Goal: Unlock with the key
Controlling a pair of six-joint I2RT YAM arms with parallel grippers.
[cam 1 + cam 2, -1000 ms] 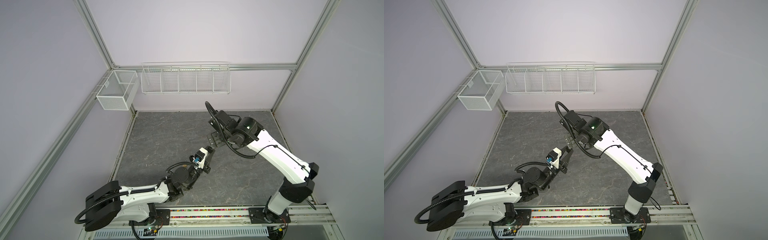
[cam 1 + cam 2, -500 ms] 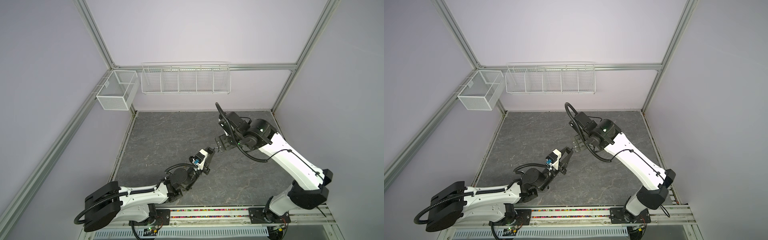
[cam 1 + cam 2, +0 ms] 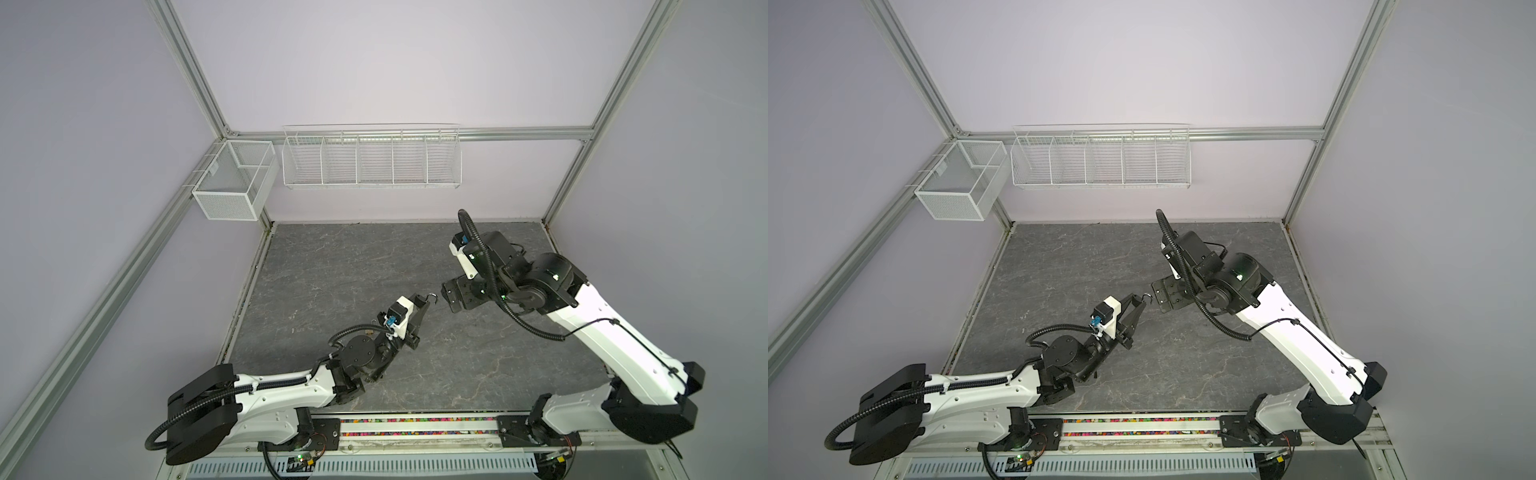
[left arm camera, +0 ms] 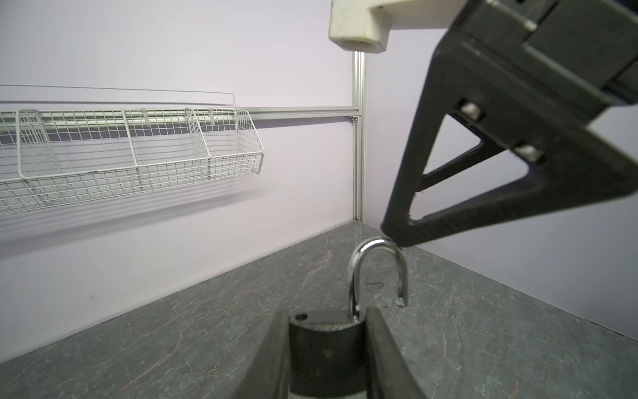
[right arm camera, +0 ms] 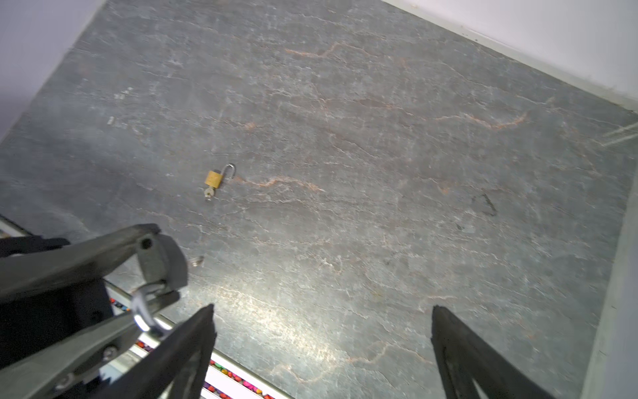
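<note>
Your left hand point(image 4: 327, 311) is where this can go wrong. It pinches the dark padlock point(image 4: 324, 352) only by the flat sides of its body, raised clear of the tabletop point(image 4: 172, 345), so a sideways knock could twist the lock in the grip or tip it out.

The likeliest cause is your right hand point(image 5: 322, 307). Its nearer finger point(image 4: 423, 138) sits just beside the top of the shackle point(image 4: 352, 276). The left wrist view does not settle whether they touch, though both top views show a slim gap. A push there could also press the shackle back into the body. It stands sprung with one leg free, so I judge this lock already opened.

Your left hand is narrowed onto the padlock body and grips it. Your right hand is spread wide and holds nothing.

You can see no key on the held lock, since its keyway end is hidden. A small brass padlock point(image 5: 214, 178) lies well apart on the tabletop, its own shackle open and a key point(image 5: 209, 194) in it.
</note>
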